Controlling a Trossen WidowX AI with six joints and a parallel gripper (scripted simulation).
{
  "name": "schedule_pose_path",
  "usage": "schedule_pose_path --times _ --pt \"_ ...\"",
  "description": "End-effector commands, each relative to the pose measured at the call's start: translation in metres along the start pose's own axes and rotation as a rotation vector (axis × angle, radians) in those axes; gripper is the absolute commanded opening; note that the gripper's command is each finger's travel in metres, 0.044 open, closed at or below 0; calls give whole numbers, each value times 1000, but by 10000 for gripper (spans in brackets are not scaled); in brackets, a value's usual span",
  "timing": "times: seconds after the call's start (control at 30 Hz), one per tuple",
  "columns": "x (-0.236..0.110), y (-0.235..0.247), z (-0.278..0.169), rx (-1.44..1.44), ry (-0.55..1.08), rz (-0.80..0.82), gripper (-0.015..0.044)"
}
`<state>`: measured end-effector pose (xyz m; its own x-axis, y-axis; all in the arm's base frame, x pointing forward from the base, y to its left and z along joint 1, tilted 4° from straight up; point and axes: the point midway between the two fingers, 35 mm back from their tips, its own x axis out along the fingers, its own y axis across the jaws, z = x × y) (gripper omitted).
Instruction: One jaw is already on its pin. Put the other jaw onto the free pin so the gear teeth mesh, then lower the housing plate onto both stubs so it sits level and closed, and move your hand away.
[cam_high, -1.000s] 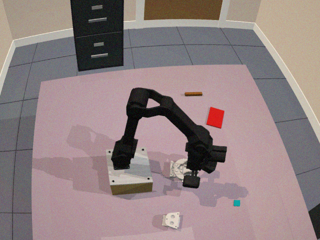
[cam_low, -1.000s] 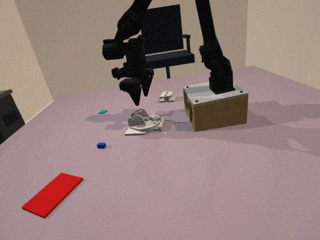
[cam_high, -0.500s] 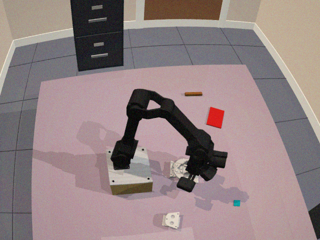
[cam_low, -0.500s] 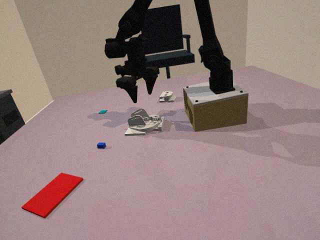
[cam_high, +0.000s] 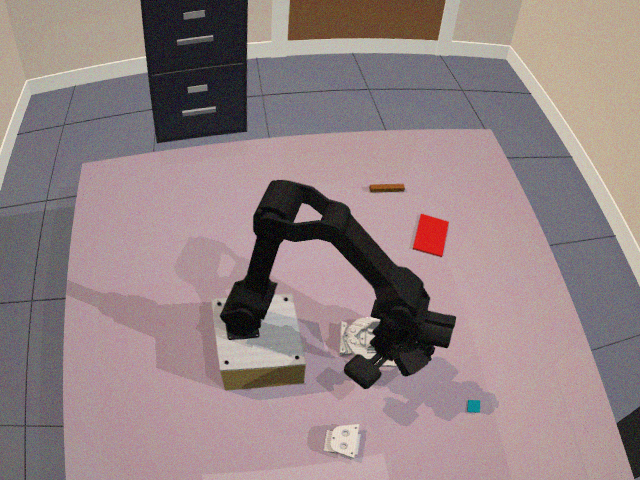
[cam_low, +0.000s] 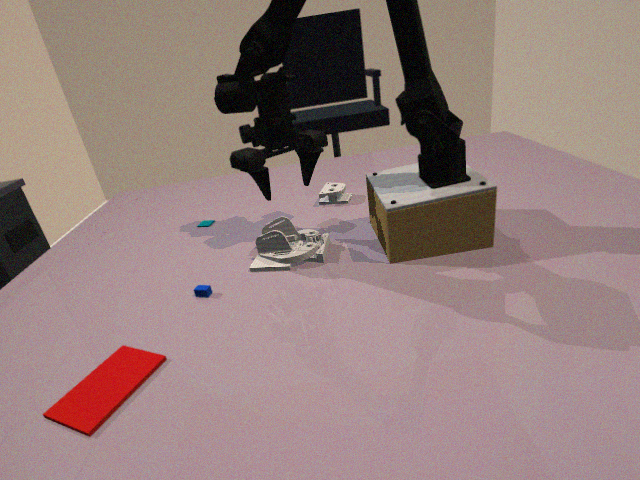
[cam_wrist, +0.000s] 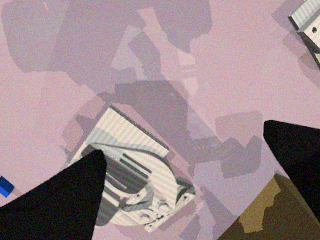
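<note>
White jaw assembly (cam_high: 356, 335) (cam_low: 299, 248) (cam_wrist: 150, 175) sits on the tabletop (cam_high: 155, 206) (cam_low: 361, 361) (cam_wrist: 240, 60), beside the arm's wood-sided mounting block (cam_high: 263, 377) (cam_low: 439, 227) (cam_wrist: 260, 210). Two upright, rounded, ribbed grey-shaded walls stand side by side over a flat ribbed plate; round bosses and small fittings crowd the end nearer the block. Housing plate (cam_high: 344, 440) (cam_low: 333, 190) (cam_wrist: 312, 30) lies well apart from the assembly: pale, tapered outline, two ringed round features, raised above a lower flat part. From the top, the arm covers much of the assembly; in the wrist view a black finger hides part of it, and the housing plate is cut off at the frame edge. Gear mesh and pin seating too small to tell. End effector (cam_high: 387, 364) (cam_low: 288, 192) (cam_wrist: 184, 143) hangs above the assembly, fingers pointing down, spread nearly to their widest, nothing between them, touching nothing.
</note>
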<state>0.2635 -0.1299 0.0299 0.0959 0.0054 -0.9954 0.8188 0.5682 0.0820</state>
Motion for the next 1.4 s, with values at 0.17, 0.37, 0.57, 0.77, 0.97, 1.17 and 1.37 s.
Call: schedule_pose_path --times 0.17,0.37,0.57,0.77,0.97,1.17,1.37 --pt "-2 -8 8 171 -2 3 440" --pt "-3 -15 13 288 -2 1 440" --pt "-4 -22 17 405 -2 -1 440" --pt "-5 -28 21 524 -2 -3 440" --pt "-5 -35 25 643 -2 -5 440" --pt "-6 -42 29 762 -3 -7 440" --pt "-7 -49 32 881 -3 -8 440"
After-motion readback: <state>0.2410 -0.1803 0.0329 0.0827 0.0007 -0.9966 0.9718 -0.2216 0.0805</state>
